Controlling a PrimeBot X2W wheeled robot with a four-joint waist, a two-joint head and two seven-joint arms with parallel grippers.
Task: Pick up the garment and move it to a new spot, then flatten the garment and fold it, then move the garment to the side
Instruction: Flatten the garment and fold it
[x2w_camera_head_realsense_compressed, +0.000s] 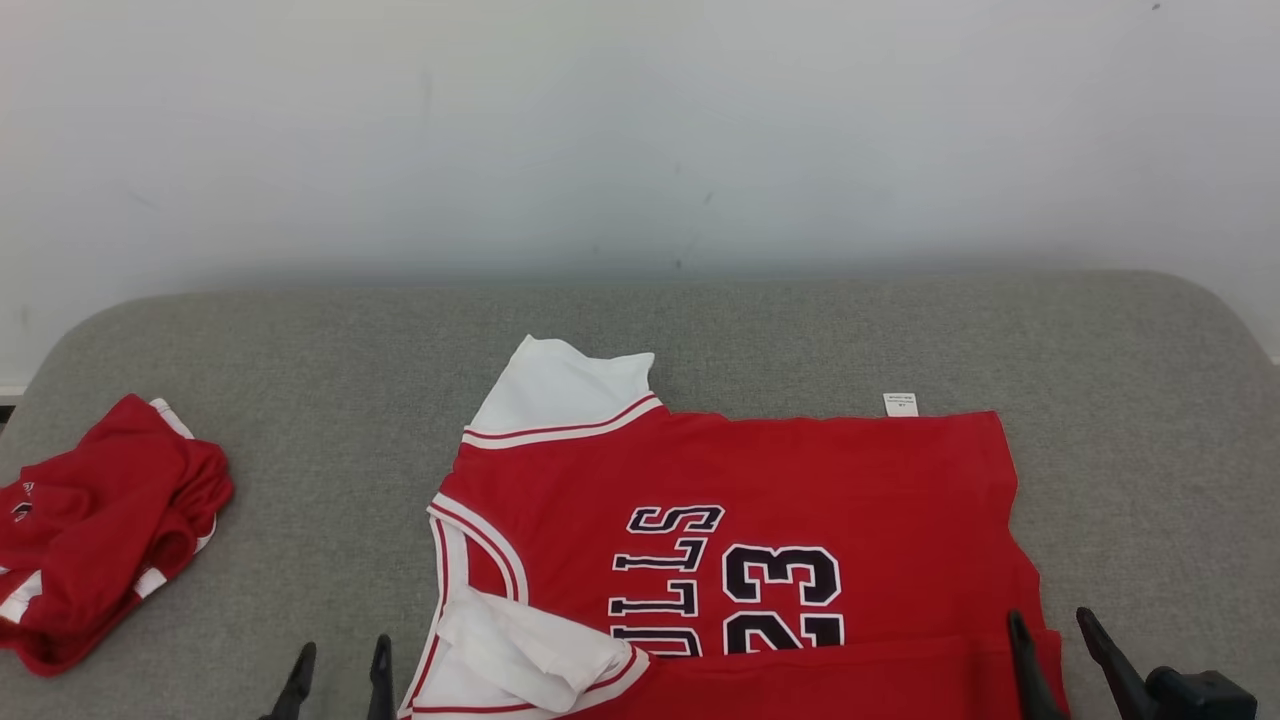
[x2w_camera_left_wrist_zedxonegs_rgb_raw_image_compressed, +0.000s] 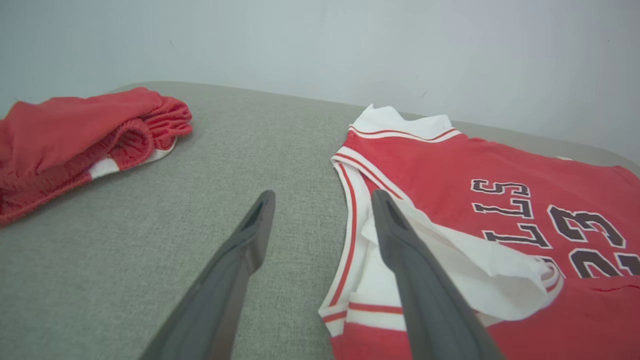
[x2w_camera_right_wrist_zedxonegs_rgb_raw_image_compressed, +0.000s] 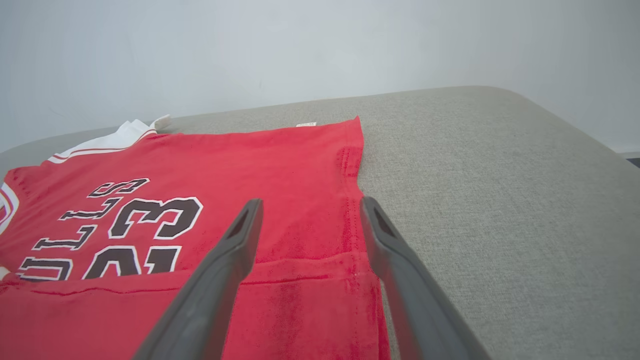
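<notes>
- Head view: a red basketball jersey (x2w_camera_head_realsense_compressed: 800, 470) is seen spread on the near middle of the grey fabric-covered worktop (x2w_camera_head_realsense_compressed: 300, 330), with its neck end toward the left and its hem toward the right.
- Black, white-edged lettering (x2w_camera_head_realsense_compressed: 665, 580) is printed sideways on it. "LLS" can be read clearly and a "U" is partly covered; whatever comes before is hidden.
- The number "23" (x2w_camera_head_realsense_compressed: 785, 595) is printed beside the lettering. Its near edge is covered by a red strip (x2w_camera_head_realsense_compressed: 850, 680) of the jersey folded over along the near side.
- A small white tag (x2w_camera_head_realsense_compressed: 900, 404) is seen sticking out from the far edge of the jersey; its print is too small to be read.
- One white sleeve panel (x2w_camera_head_realsense_compressed: 560, 390) lies flat at the far left corner, and a second (x2w_camera_head_realsense_compressed: 520, 650) is crumpled at the near left, cut off by the frame.
- A second red garment (x2w_camera_head_realsense_compressed: 100, 520) with white trim is bunched at the left edge of the worktop and partly cut off. A small mark on it cannot be made out.
- The left tool (x2w_camera_head_realsense_compressed: 342, 648) is spread wide with nothing held. In the left wrist view one finger is seen over bare worktop and the other over the white-and-red armhole trim; contact cannot be told.
- The right tool (x2w_camera_head_realsense_compressed: 1050, 618) is likewise spread wide and empty. In the right wrist view it is seen straddling the hem edge by the fold.
</notes>
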